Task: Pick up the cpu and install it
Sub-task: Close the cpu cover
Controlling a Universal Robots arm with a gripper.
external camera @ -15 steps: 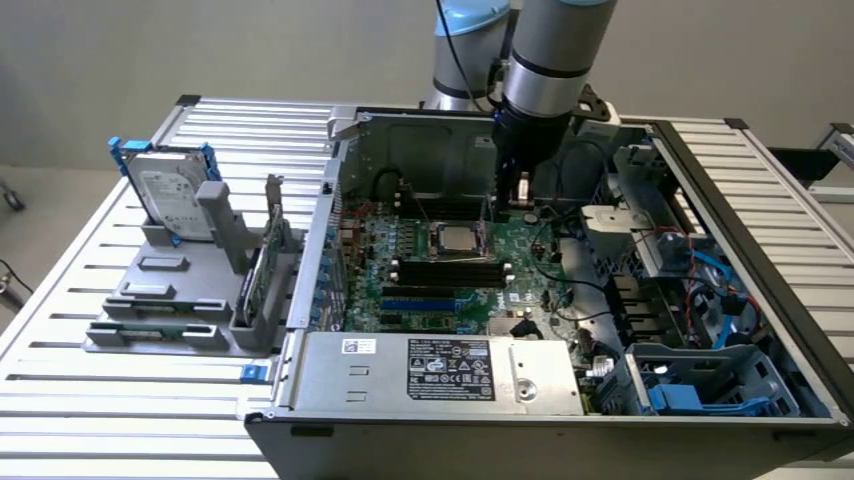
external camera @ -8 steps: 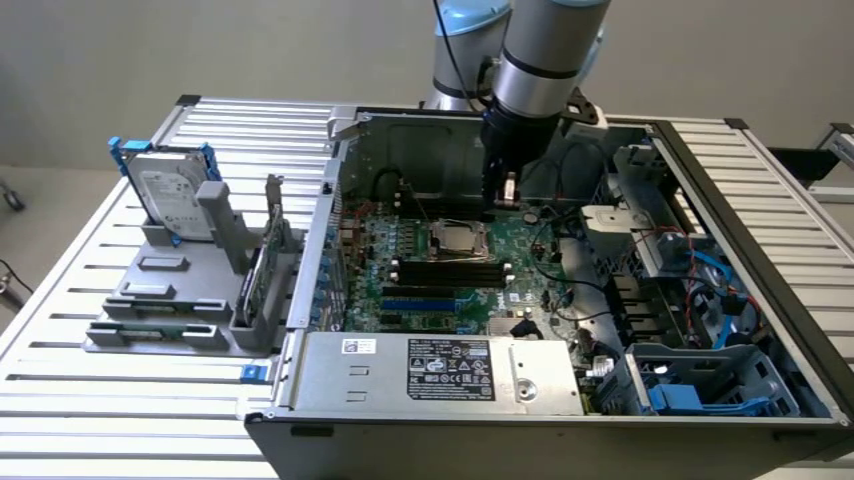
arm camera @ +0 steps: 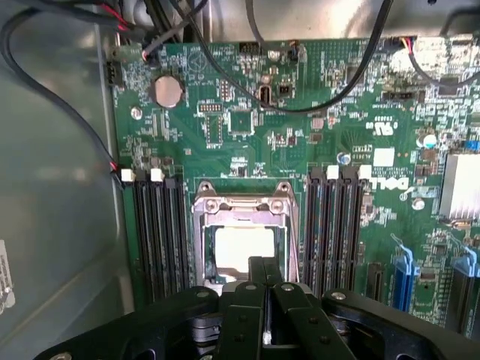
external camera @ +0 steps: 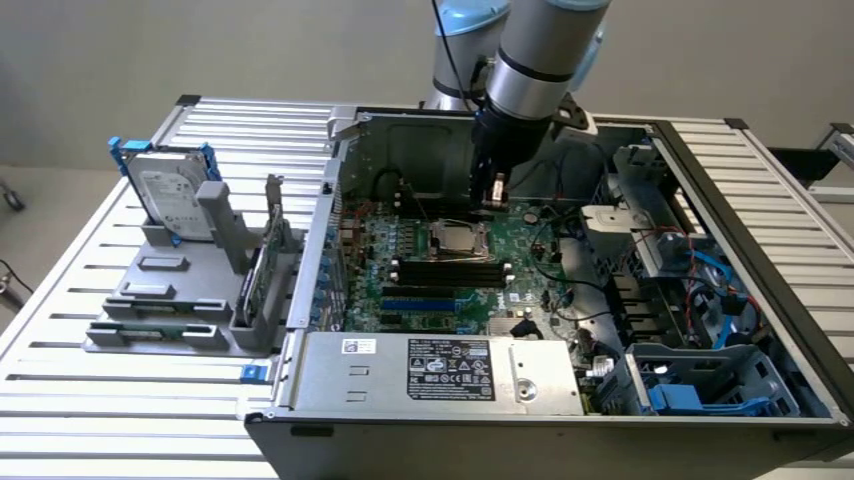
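Note:
The cpu (arm camera: pixel 244 247) lies flat inside the metal-framed socket (arm camera: pixel 201 225) on the green motherboard (arm camera: pixel 345 127); its plain silver top is bright. From the exterior view the socket (external camera: pixel 461 239) sits mid-board in the open computer case. My gripper (external camera: pixel 497 200) hangs above the board, just beyond the socket and apart from it. In the wrist view the two black fingertips (arm camera: pixel 264 276) are pressed together over the near edge of the cpu, with nothing between them.
Black memory slots (arm camera: pixel 157 232) flank the socket on both sides. Cables (arm camera: pixel 67 105) run along the case wall. A silver power supply (external camera: pixel 441 370) fills the case front. A hard drive (external camera: pixel 174 195) with a blue frame stands on a grey fixture at the exterior view's left.

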